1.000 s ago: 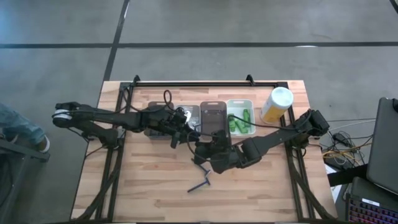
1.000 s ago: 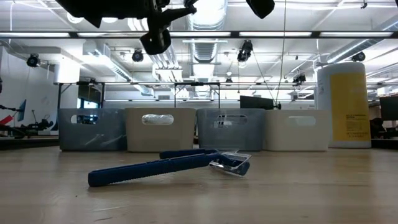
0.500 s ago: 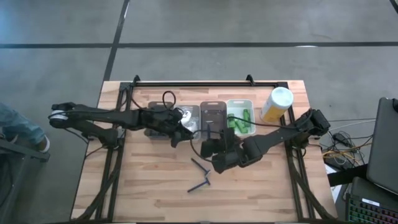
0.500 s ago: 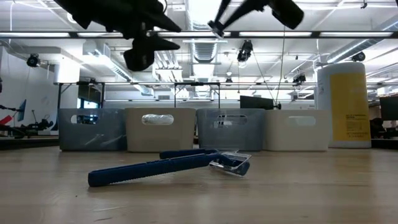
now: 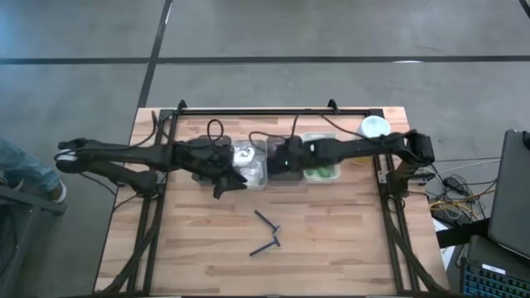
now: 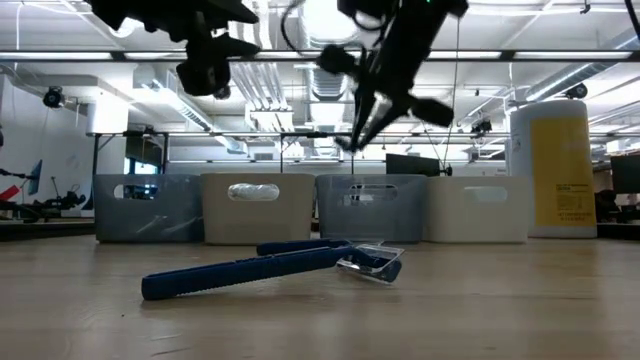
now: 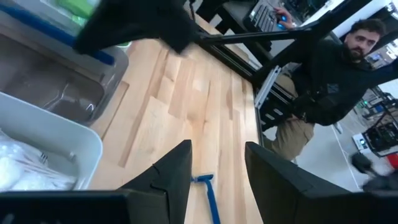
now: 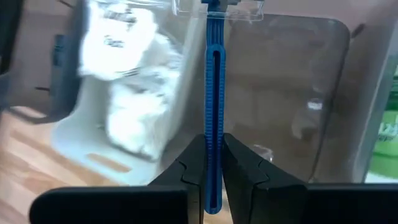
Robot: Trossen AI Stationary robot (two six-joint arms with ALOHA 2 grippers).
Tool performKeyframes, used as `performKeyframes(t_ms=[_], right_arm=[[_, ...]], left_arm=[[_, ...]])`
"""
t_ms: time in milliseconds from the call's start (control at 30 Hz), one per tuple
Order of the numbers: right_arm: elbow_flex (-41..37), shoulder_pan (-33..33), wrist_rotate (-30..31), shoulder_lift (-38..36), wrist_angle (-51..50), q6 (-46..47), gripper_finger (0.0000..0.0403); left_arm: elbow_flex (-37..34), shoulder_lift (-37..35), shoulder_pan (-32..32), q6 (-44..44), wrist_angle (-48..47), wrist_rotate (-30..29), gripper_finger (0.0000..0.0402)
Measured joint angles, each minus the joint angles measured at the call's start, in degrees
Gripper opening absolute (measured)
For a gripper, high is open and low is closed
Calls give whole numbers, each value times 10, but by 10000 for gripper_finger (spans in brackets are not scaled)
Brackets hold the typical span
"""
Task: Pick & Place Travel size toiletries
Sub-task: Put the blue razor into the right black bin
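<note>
Right gripper [image 8: 213, 163], clenched on 1 blue razor [image 8: 214, 106] whose long axis runs straight out past its fingertips, hangs over the grey bin [image 5: 281, 157] at the table's [image 5: 207, 257] far edge; left gripper [image 5: 222, 184] part-open, holding nothing, beside the packet bin [image 5: 251, 153].

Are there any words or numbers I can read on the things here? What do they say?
No text can be read here.
Yellow canister: a few small dark lines of print, too small to read.
White packets in the bin: faint dark marks, blurred.
Blue razor in the right gripper: no text seen.
</note>
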Motion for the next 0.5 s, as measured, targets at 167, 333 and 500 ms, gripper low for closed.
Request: performKeyframes(t_ms=[167, 333, 500], right_arm=[[-54, -60, -100, 0, 44, -14, 30], [-103, -78, -132, 0, 93, 15, 51], [-118, -78, -130, 0, 115, 37, 94]], left_arm=[[0, -29, -2, -3, -27, 0, 154], [0, -52, -2, 3, -31, -13, 154], [0, -58, -1, 15, -33, -35, 154]])
